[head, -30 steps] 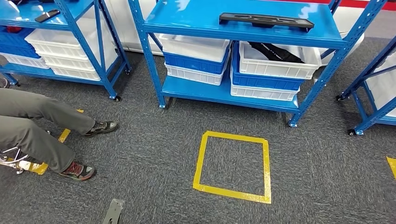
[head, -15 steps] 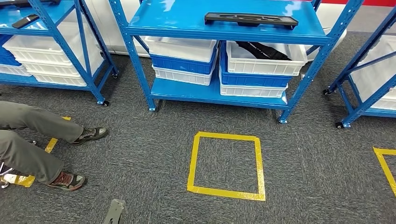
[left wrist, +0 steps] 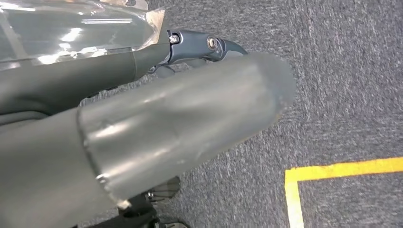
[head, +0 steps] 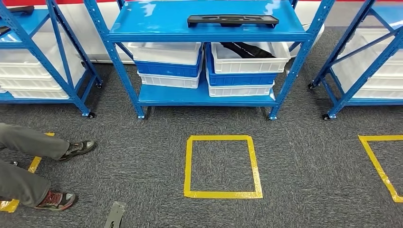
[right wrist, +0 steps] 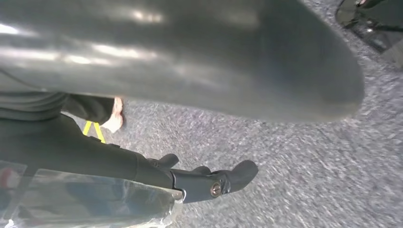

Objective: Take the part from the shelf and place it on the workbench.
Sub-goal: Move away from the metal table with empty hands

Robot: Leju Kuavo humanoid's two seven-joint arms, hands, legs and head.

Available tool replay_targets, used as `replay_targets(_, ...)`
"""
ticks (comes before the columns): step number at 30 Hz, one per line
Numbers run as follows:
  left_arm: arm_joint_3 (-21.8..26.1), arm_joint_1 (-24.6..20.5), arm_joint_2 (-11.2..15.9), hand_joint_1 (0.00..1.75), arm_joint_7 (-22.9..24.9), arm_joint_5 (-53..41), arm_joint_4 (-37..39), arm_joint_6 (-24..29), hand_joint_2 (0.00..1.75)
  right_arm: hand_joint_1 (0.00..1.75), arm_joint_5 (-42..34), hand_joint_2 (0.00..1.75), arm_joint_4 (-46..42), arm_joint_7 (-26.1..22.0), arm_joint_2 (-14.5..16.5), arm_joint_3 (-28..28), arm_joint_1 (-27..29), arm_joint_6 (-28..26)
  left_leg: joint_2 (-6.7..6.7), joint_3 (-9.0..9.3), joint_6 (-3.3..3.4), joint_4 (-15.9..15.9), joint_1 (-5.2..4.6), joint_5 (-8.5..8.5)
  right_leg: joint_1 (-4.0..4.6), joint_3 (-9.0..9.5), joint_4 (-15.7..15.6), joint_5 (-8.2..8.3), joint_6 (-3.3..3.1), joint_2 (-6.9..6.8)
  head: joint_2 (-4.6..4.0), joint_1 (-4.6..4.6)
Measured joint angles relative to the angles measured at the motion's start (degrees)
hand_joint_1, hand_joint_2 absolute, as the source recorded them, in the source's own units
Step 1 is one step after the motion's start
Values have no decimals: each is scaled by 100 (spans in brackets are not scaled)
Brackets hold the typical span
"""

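Note:
A long flat black part [head: 233, 20] lies on the top board of the middle blue shelf [head: 157, 21], towards its right side. Both my arms hang down over the grey carpet, far from the shelf. My left hand [left wrist: 157, 118] holds nothing; its thick grey thumb and a dark finger [left wrist: 204, 47] stick out apart above the floor. My right hand [right wrist: 214, 61] is empty too, its dark fingers [right wrist: 223, 183] stretched out away from the thumb.
White and blue bins [head: 168, 64] fill the shelf's lower level; one white bin [head: 249, 59] holds black parts. More blue shelves stand left [head: 28, 52] and right [head: 361, 57]. A yellow tape square [head: 222, 194] marks the carpet ahead. A seated person's legs [head: 28, 142] reach in at left.
The whole picture has shifted left, so the camera has moved: the middle shelf now faces me squarely, and a second tape square shows at right. The part has not moved on its shelf.

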Motion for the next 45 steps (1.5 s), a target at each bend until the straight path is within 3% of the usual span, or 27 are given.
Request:
replay_targets(2,30,-2,4,0,-1,17,-5,4,0,0,16,0,-1,1,-4,0,-5,17,-62,-39,-51,133,32,-116,-42,2,-10,17,-54,83,-1,-11)
replay_targets(3,42,0,6,0,-2,25,-8,5,0,0,29,0,-2,4,-4,0,-15,16,-146,-131,-89,351,54,-265,-66,4,-15,27,-88,120,-1,-16)
replay_targets(5,58,12,7,0,-15,35,-8,6,0,0,71,0,-2,24,1,0,-35,-2,-312,-477,-156,1091,94,-657,-70,-1,-15,33,-128,181,0,-33)
replay_targets(6,62,20,5,0,-29,36,-8,12,0,0,104,0,-1,38,6,0,-37,-15,-339,-664,-177,1451,110,-789,-70,-3,-14,34,-132,208,0,-32)
replay_targets(7,64,26,5,0,-43,36,-8,26,0,0,143,0,-1,50,8,0,-35,-27,-346,-789,-189,1661,124,-817,-70,-2,-13,33,-132,234,0,-34)
replay_targets(9,69,30,5,0,-66,30,-8,68,0,0,215,0,0,63,8,0,-30,-37,-346,-747,-191,1455,149,-557,-74,5,-12,31,-130,276,0,-32)
replay_targets(11,78,23,9,0,-88,14,-8,101,0,0,252,0,0,66,15,0,-31,-44,-368,-387,-173,653,163,-143,-69,17,-11,27,-115,312,0,-32)
replay_targets(13,92,14,11,0,-109,-11,-9,117,0,0,265,0,0,66,23,0,-32,-47,-396,-156,-130,125,139,29,-50,11,-22,23,-58,329,-1,-29)
replay_targets(16,105,15,7,0,-117,-30,-10,123,0,0,268,0,0,73,23,0,-17,-46,-394,-137,37,11,86,43,-23,-6,51,93,103,319,0,-27)
replay_targets(17,109,14,7,0,-119,-32,-10,123,0,0,268,0,0,80,23,0,-18,-46,-387,-111,99,-19,80,67,-16,-43,159,58,112,302,-1,-22)
replay_targets(18,113,11,8,0,-119,-33,-11,122,0,0,267,0,0,89,25,0,-24,-46,-377,-85,147,-34,76,83,-15,-130,330,-54,90,285,-1,-13)
replay_targets(20,124,7,15,0,-120,-42,-12,122,0,0,263,0,0,102,31,0,-33,-46,-354,-59,193,-40,61,99,-20,-454,1009,-409,-2,256,-1,2)
replay_targets(22,131,10,12,0,-120,-63,-12,121,0,0,260,0,0,107,32,0,-16,-48,-340,-56,204,-35,43,90,-17,-774,1644,-652,-12,253,0,7)
replay_targets(23,132,12,7,0,-120,-71,-12,120,0,0,260,0,0,108,28,0,-6,-50,-338,-48,203,-31,36,79,-16,-820,1700,-642,20,251,0,11)
replay_targets(24,132,12,1,0,-120,-77,-12,120,0,0,260,0,0,110,22,0,0,-51,-339,-31,195,-27,34,63,-22,-755,1529,-533,88,248,0,11)
replay_targets(26,137,9,-4,0,-120,-79,-12,120,0,0,263,0,0,110,11,0,1,-56,-335,26,152,-9,33,6,-38,-401,707,-168,205,209,0,14)
replay_targets(27,141,6,-3,0,-120,-81,-12,120,0,0,266,0,0,110,9,0,-2,-59,-331,50,120,5,27,-28,-31,-253,352,-91,194,182,0,14)
replay_targets(29,149,-1,-2,0,-118,-85,-12,121,0,0,273,0,-1,109,9,0,-2,-60,-319,66,46,39,4,-90,-5,-123,47,-55,71,154,0,9)
replay_targets(30,152,-3,-2,0,-116,-86,-13,125,0,0,278,0,-1,109,10,0,4,-60,-316,73,17,57,0,-108,1,-111,45,-80,-6,161,0,7)
replay_targets(32,159,-11,5,0,-116,-89,-19,145,0,0,289,0,-1,109,14,0,9,-60,-322,66,-44,178,22,-173,-34,-29,31,-54,-97,184,-1,6)
replay_targets(34,164,-26,10,0,-123,-92,-26,167,0,0,304,0,-2,107,12,0,-10,-60,-338,-159,-119,622,61,-360,-53,77,22,-87,-160,196,-1,6)
replay_targets(36,166,-25,8,0,-126,-91,-27,171,0,0,317,0,-2,105,9,0,-23,-53,-344,-630,-179,1349,90,-638,-45,124,22,-137,-203,205,0,0)
replay_targets(38,168,-4,8,0,-123,-88,-27,171,0,0,325,0,-1,104,14,0,-11,-43,-343,-1002,-199,1725,112,-722,-42,199,23,-209,-210,228,0,-2)
replay_targets(39,170,6,8,0,-121,-87,-27,172,0,0,327,0,0,104,16,0,-4,-39,-343,-1046,-190,1621,118,-598,-41,259,23,-255,-199,243,0,-2)
replay_targets(42,188,16,16,0,-115,-85,-27,176,0,0,349,0,-1,106,30,0,-4,-35,-361,-804,-80,621,93,186,-29,450,16,-411,-152,273,-1,4)
replay_targets(44,198,22,25,0,-107,-84,-27,180,0,0,363,0,-1,112,45,0,-22,-29,-395,-694,20,279,43,335,-13,531,5,-491,-79,292,-1,9)
replay_targets(45,201,25,26,0,-103,-81,-27,183,0,0,367,0,-2,115,51,0,-29,-25,-407,-679,66,251,22,274,7,587,21,-487,-23,300,0,8)
